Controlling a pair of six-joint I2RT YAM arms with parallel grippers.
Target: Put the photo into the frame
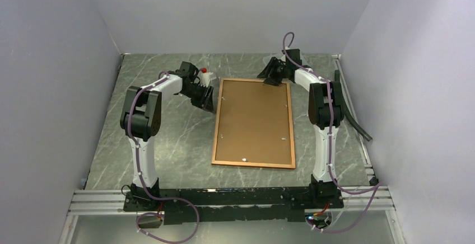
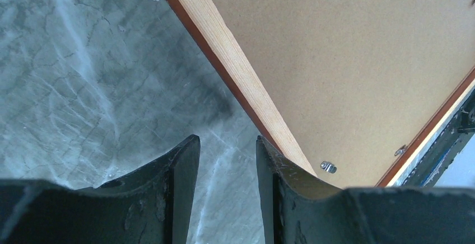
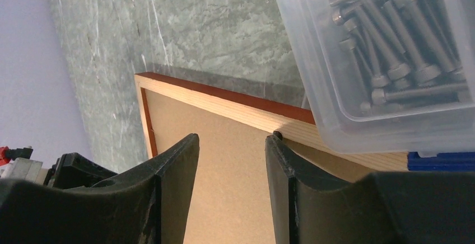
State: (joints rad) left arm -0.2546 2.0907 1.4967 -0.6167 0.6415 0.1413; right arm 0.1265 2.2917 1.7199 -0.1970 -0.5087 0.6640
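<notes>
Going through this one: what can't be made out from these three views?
- The photo: in no view. The brown hardboard backing filling the reddish-brown wooden frame may hide it.
- The frame's front: underneath, hidden by that backing.
- Clear plastic box of steel bolts: cut off by the right wrist view's top and right edges.
- Left end effector: the left wrist view can't settle whether one finger touches the frame's edge.

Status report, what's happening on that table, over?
Left fingers open, empty. Right fingers open, over frame's far edge. Frame back up, photo unseen. Bolt box close by.
</notes>
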